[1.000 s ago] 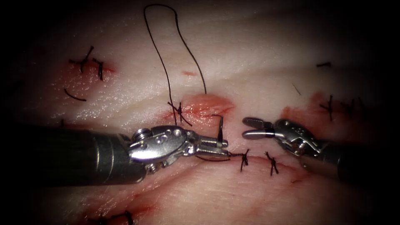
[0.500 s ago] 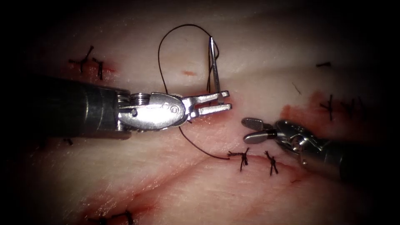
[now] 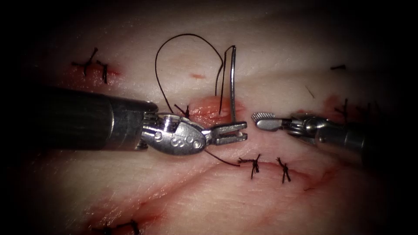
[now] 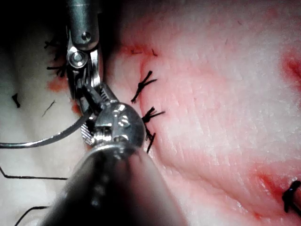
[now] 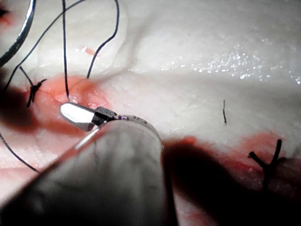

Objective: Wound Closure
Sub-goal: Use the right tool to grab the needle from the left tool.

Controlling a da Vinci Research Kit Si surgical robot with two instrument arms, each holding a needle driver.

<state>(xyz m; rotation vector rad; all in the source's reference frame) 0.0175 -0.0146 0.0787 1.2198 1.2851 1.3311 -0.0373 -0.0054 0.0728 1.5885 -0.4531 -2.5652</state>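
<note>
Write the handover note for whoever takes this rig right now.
Left tool: shut on the needle near one end; the needle stands clear of the tissue.
Right tool: holds nothing, just right of the needle.
Thread runs from the needle down into the tissue at the cut.
Done: one stitch tied on the cut.
Left: the rest of the closure.

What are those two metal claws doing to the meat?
They are stitching a cut in the tissue. The left tool grips the curved needle near one end; the needle stands up free above the tissue, with dark thread looping off it. The right tool holds nothing and sits just right of the needle. Finished knots lie nearby.
</note>
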